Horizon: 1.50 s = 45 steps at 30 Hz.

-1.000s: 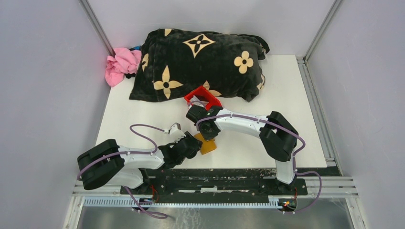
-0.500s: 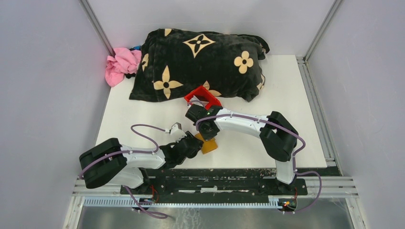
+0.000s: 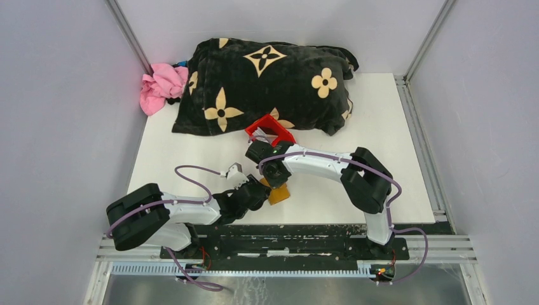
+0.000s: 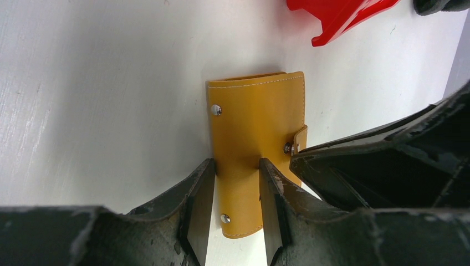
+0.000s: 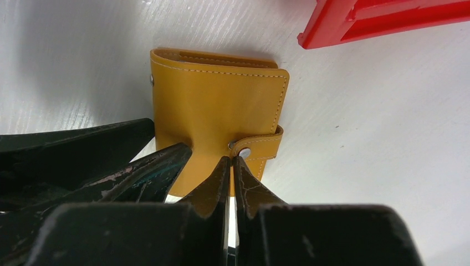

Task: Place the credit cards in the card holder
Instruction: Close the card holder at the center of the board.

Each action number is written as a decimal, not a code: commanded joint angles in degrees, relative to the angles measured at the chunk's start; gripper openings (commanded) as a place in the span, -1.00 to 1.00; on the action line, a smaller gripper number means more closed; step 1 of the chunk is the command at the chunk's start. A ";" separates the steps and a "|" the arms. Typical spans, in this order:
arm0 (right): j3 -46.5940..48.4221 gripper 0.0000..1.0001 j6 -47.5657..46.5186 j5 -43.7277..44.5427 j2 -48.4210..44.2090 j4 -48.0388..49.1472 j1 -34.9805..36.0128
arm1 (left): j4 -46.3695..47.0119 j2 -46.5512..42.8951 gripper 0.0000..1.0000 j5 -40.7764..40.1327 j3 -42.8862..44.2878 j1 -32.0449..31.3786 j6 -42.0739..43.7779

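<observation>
The card holder (image 3: pixel 278 194) is a tan-yellow folded wallet, closed by a snap strap, lying flat near the table's front edge. It also shows in the left wrist view (image 4: pixel 256 122) and the right wrist view (image 5: pixel 213 100). My left gripper (image 3: pixel 263 194) (image 4: pixel 237 162) is partly shut, one finger at the wallet's left edge and the other resting on its cover. My right gripper (image 3: pixel 277 180) (image 5: pixel 231 159) is shut, its tips at the snap strap (image 5: pixel 256 145). I cannot tell whether it pinches the strap. No credit cards show clearly.
A red plastic bin (image 3: pixel 269 131) stands just behind the wallet, also seen in both wrist views (image 4: pixel 338 16) (image 5: pixel 388 19). A black flowered blanket (image 3: pixel 267 82) and a pink cloth (image 3: pixel 162 86) lie at the back of the white table (image 3: pixel 381 127).
My right gripper has shifted slightly left and toward the wallet. The left arm has edged a little. The wallet stays in place.
</observation>
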 commanded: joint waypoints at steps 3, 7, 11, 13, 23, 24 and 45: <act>2.06 -0.84 -0.64 -0.11 0.71 1.07 0.50 | -3.95 1.56 -0.13 1.32 0.05 -0.38 3.53; 2.23 -0.85 -0.49 -0.11 0.54 1.51 0.42 | -3.95 1.56 -0.14 1.49 -0.06 -0.38 3.60; 2.81 -0.85 -0.62 -0.11 0.54 1.41 0.41 | -3.95 1.50 -0.14 1.59 -0.21 -0.38 3.63; 2.88 -0.86 -0.55 -0.03 0.38 1.51 0.42 | -3.95 1.55 -0.14 1.59 -0.25 -0.36 3.75; 2.66 -0.86 -0.45 -0.80 0.80 2.02 0.46 | -3.95 1.50 -0.14 1.70 -0.18 -0.36 3.60; 2.57 -0.86 -0.45 -0.85 0.80 2.11 0.45 | -3.95 1.60 -0.14 1.69 -0.19 -0.31 3.65; 1.97 -0.87 0.04 -0.72 1.68 3.60 -0.04 | -3.89 1.99 -0.14 2.04 -0.66 -0.36 3.34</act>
